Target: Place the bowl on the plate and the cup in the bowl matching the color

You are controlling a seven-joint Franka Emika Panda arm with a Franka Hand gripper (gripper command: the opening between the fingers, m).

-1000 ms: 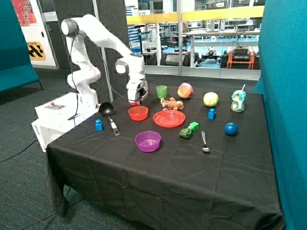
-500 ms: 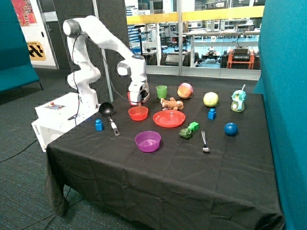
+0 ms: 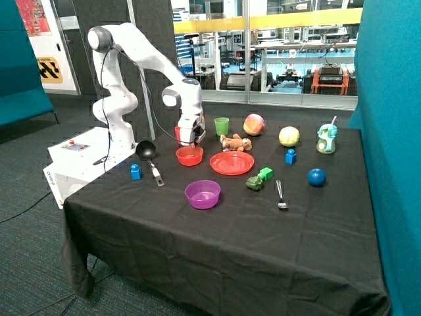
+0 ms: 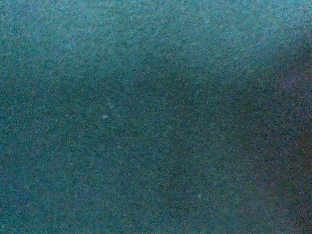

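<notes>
The gripper (image 3: 186,139) hangs directly over the bowl (image 3: 189,156), holding nothing just above the bowl's hollow, while the bowl itself sits on the black table (image 3: 217,230) just beside the plate (image 3: 231,162), not on it.

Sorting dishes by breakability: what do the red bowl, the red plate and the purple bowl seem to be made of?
All three look like plastic. The red bowl, under the gripper, has a thin wall that looks slightly translucent. The red plate is evenly coloured with a soft sheen and a moulded raised rim. The purple bowl has a smooth, glossy, thin wall. Glazed ceramic cannot be ruled out entirely.
</notes>
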